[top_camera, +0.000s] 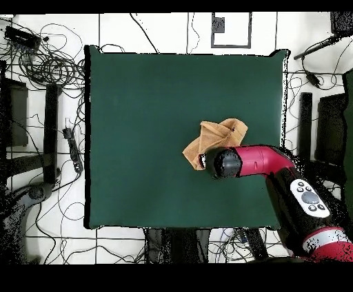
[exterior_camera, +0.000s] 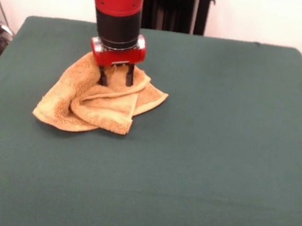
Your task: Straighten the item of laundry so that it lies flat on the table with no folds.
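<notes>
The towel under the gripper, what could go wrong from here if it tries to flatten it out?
1. The towel lies bunched, with a flap folded over the middle. The gripper comes down on its far part with fingers apart, so it may pinch several layers at once and drag the whole bundle instead of opening it.
2. In the overhead view the towel sits toward one side of the table, so pulling that way could leave part hanging off.

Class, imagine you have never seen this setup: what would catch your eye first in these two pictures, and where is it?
First, the red and black arm coming down from the top of the front view, its gripper with fingers apart, set on the towel. Next, the golden-orange towel itself, crumpled with folded-over layers, lying left of centre toward the far side of the dark green table. Overhead, tangled cables ring the table.
</notes>
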### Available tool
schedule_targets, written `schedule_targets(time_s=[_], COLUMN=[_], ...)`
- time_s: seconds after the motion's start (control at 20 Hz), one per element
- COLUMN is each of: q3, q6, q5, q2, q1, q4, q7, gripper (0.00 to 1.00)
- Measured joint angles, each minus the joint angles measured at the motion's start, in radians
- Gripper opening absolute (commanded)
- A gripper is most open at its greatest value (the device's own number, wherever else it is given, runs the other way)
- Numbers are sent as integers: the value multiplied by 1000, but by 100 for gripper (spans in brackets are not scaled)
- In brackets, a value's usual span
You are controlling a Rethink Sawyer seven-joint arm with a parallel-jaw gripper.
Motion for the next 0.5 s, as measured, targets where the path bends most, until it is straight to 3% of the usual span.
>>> schedule_targets(time_s=[0.25, 0.5], q3=[20, 36], q6=[7, 50], q5=[-1, -1], q2=[-38, -133], q1=[-25, -63], q4=[38, 104], q7=[0, 0], gripper=[100, 100])
